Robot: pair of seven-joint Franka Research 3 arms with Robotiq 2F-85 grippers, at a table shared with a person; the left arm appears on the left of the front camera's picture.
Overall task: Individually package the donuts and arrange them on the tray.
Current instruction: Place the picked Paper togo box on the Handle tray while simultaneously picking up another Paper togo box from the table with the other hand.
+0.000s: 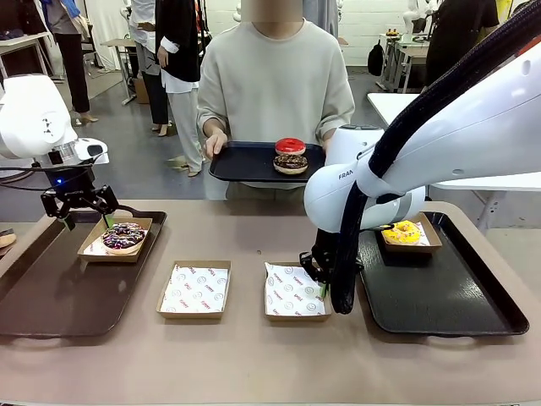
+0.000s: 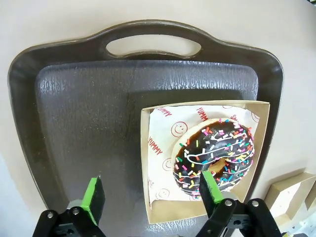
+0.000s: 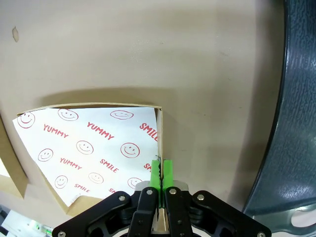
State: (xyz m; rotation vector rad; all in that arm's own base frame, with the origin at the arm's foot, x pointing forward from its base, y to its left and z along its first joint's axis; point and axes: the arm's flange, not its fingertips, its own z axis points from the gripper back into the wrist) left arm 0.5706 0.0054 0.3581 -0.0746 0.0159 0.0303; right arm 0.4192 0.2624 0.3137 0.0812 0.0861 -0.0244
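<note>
At frame left, the left gripper (image 1: 80, 207) hangs released just above the sprinkled donut (image 1: 123, 236). Lower centre, the right gripper (image 1: 319, 283) clamps a paper-lined box (image 1: 292, 317) by its edge.

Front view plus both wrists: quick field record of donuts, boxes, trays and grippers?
left gripper: open, over left tray, beside the boxed sprinkled donut
right gripper: shut on a wall of right empty box
left empty box: on table, untouched
yellow donut: boxed, on right tray
person's tray: held in the air, red donut behind chocolate donut
</note>
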